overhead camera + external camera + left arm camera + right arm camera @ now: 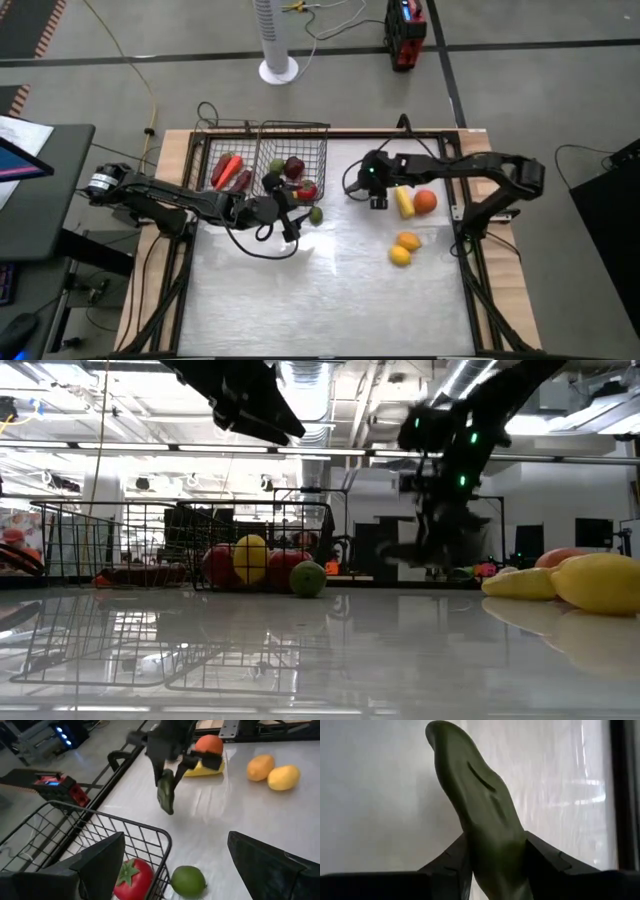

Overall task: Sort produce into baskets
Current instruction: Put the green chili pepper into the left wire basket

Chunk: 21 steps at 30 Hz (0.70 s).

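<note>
My right gripper (378, 198) is shut on a long dark green vegetable (475, 810) above the middle of the table, to the right of the baskets. The taller wire basket (322, 150) holds a tomato (132, 879), a yellow and a dark red fruit. The shallower basket (207, 150) beside it holds long red pieces (228, 172). A green lime (188, 881) lies on the table against the taller basket's corner. My left gripper (175, 855) stands open above that corner and the lime, holding nothing. My right gripper pinches the dark green vegetable near one end (495, 865) between its two fingers (546, 861). The fingers slant down from the table's right side. Most of the vegetable (166, 795) sticks out below the fingertips, hanging clear of the table.
On the table's right lie a long yellow piece (403, 203), an orange fruit (426, 201) and two yellow-orange fruits (404, 248). A black frame rail (470, 250) runs along the right edge. The near half of the table is bare.
</note>
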Each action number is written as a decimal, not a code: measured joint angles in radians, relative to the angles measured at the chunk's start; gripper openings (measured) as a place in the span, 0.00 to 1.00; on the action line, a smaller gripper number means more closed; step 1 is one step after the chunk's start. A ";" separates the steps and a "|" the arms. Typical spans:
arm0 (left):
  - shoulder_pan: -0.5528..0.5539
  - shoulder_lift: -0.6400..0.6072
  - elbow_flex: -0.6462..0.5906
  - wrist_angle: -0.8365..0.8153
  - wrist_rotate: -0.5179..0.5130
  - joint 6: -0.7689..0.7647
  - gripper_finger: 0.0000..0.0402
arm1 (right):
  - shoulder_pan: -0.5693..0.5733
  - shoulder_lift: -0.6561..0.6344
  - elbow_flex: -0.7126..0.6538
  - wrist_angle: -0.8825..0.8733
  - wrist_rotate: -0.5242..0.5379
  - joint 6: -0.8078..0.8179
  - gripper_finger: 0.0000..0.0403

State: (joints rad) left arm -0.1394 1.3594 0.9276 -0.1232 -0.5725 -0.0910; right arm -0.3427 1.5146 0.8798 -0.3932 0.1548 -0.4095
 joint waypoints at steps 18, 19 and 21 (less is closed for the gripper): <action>-0.019 0.116 0.000 0.323 0.193 0.482 0.85 | 0.393 -0.184 0.081 0.154 0.008 0.200 0.46; -0.024 0.127 0.000 0.346 0.194 0.511 0.85 | 0.400 -0.182 0.082 0.152 0.008 0.200 0.47; -0.032 0.151 0.000 0.400 0.194 0.558 0.85 | 0.413 -0.183 0.085 0.169 0.009 0.202 0.47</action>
State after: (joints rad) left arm -0.1710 1.5099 0.9279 0.2768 -0.3786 0.4670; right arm 0.0705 1.3320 0.9646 -0.2240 0.1635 -0.2075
